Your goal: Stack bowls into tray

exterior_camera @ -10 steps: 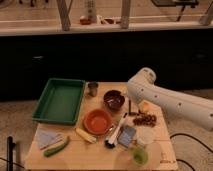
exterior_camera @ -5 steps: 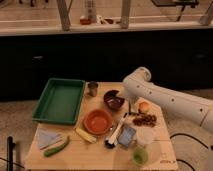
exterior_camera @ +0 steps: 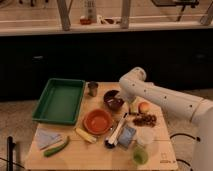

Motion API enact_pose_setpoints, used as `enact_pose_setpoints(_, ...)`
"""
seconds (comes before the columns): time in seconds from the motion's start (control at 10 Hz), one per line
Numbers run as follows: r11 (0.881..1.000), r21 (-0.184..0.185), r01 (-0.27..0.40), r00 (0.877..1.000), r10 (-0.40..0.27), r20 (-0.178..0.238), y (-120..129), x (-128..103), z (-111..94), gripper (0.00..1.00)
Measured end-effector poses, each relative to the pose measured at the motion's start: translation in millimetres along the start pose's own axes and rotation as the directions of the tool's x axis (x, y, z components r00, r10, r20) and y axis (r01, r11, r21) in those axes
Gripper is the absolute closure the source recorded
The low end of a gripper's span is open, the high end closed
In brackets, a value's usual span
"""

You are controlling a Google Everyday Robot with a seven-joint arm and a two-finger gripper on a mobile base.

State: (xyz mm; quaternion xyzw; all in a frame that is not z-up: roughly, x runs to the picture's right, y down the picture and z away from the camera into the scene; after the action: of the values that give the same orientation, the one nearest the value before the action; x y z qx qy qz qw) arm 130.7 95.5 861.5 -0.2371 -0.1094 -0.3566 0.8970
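The gripper point(exterior_camera: 120, 98) is seen low over the middle of the light wooden table point(exterior_camera: 95, 156), at the end of the white arm that bends down from an elbow above it. It is placed at the right rim of the small, deep, dark maroon-brown bowl point(exterior_camera: 113, 102); whether that rim is touched cannot be told. Whether the gripper is spread or pressed together cannot be told either, since it is largely masked by the arm.

Just in front of the gripper and slightly left, the wide, shallow orange-red bowl point(exterior_camera: 97, 120) is found, close to the maroon bowl and apart from the tray. To the left of the gripper, beyond the maroon bowl, a small metal cup point(exterior_camera: 93, 88) stands upright. Further left, the large rectangular green plastic tray point(exterior_camera: 59, 100) is laid on the table's far left part, with nothing seen inside it.

To the right of the gripper, a round orange-red fruit point(exterior_camera: 144, 107) is seen, with a dark reddish cluster point(exterior_camera: 145, 119) in front of it. Nearer the front, a long black-and-white utensil point(exterior_camera: 117, 132) lies beside a blue-grey packet point(exterior_camera: 127, 136), a clear plastic cup point(exterior_camera: 145, 135) and a green cup point(exterior_camera: 140, 156).

Well to the front left, a pale yellow stick-shaped item point(exterior_camera: 86, 135), a green elongated vegetable point(exterior_camera: 56, 148) and a folded blue-grey cloth point(exterior_camera: 46, 138) are laid.
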Motion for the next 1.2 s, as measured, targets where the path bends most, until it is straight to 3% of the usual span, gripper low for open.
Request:
enact_pose_setpoints(0.4,1.000,-0.030,-0.009,0.999,0.010,0.045,-3,-5,24,0.83)
enact_pose_setpoints(0.6,0.999,-0.037,-0.012,0.998,0.015,0.059,-2,-6,31,0.97)
enact_pose_setpoints(1.0,0.999,-0.037,-0.012,0.997,0.015,0.074,-4,-7,37,1.00)
enact_pose_setpoints(1.2,1.000,-0.013,-0.010,0.998,0.011,0.069,-8,-7,30,1.00)
